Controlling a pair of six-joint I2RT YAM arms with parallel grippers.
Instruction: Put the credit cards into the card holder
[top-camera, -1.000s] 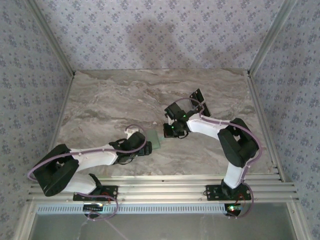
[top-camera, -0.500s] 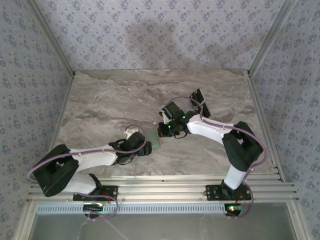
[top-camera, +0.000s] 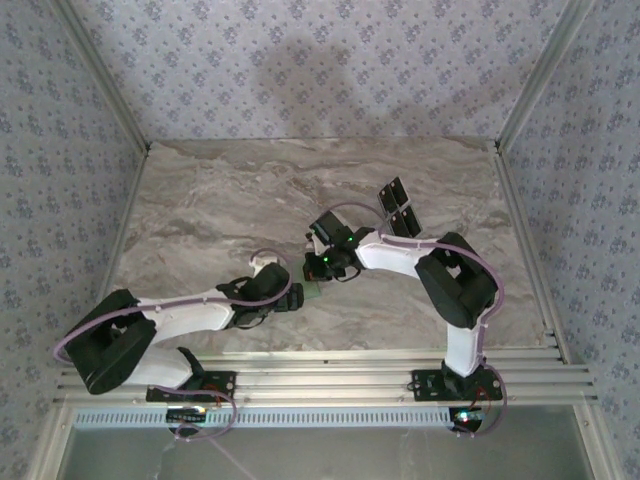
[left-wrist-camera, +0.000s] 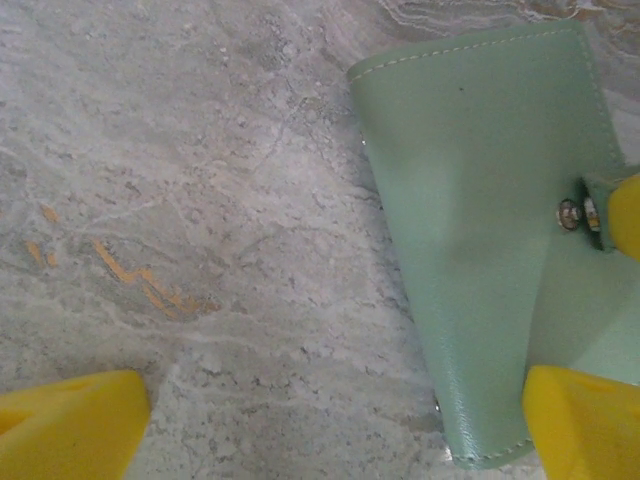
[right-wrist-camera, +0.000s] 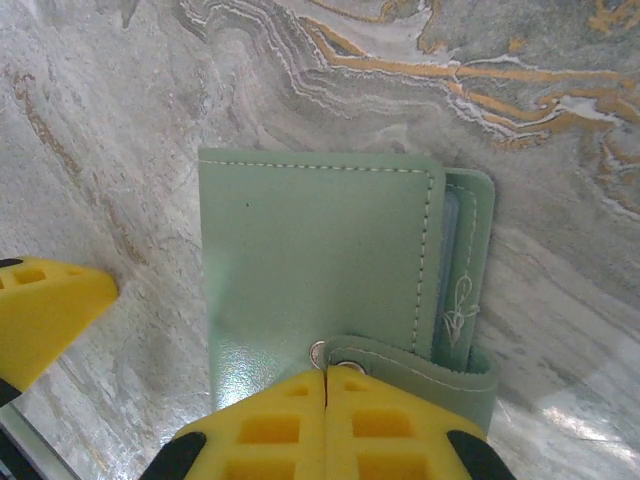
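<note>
Swung left since a second ago, right arm (top-camera: 395, 255) sets clenched jaws, seemingly, on the snap tab (right-wrist-camera: 425, 368) of the pale sage-green leather card holder (top-camera: 313, 291), centre frame; left arm (top-camera: 190, 312), jaws released alongside, should pin it before prying.

Smooth stitched leather-look card holder (right-wrist-camera: 310, 260), polished marble-look table (right-wrist-camera: 400, 90)

One camera sits high up behind the arms (top-camera: 400, 255) and looks down on the whole table (top-camera: 220, 200). The two wrist cameras look down from very close. All three see the green wallet (right-wrist-camera: 300, 260).
</note>
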